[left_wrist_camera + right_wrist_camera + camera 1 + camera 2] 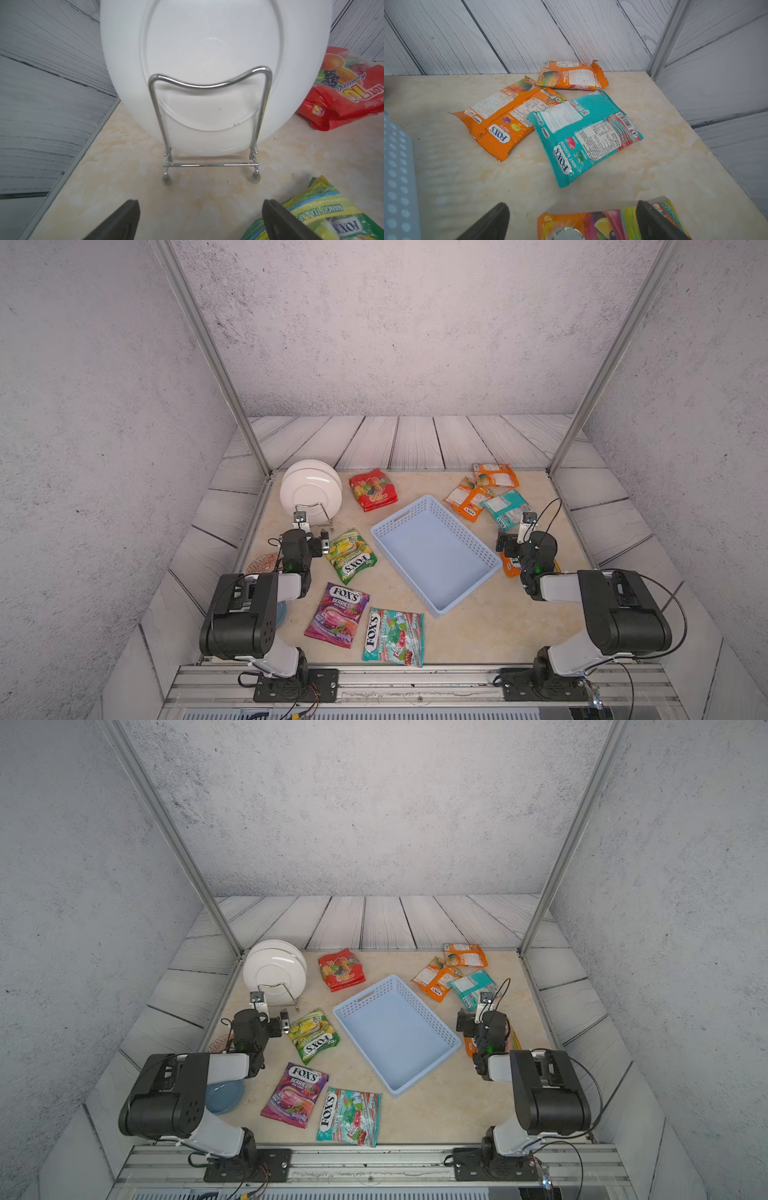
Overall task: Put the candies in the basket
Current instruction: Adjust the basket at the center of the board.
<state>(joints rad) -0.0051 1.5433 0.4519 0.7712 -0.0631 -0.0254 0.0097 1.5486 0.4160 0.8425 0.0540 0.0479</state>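
Note:
The pale blue basket (434,551) lies empty mid-table. Candies lie around it: a red bag (373,490) behind it, green (352,556), purple (337,615) and teal (394,637) bags to its left and front, and two orange bags (495,475) (467,497) plus a teal one (587,135) at the back right. My left gripper (199,207) is open above bare table, facing the plate rack, with one finger over the green bag (307,214). My right gripper (572,204) is open, low over another orange bag (602,224), holding nothing.
White plates (311,489) stand in a wire rack (207,165) at the back left. A round blue bowl (224,1096) and a brown patterned disc (262,563) sit under the left arm. Metal frame posts (257,448) mark the back corners.

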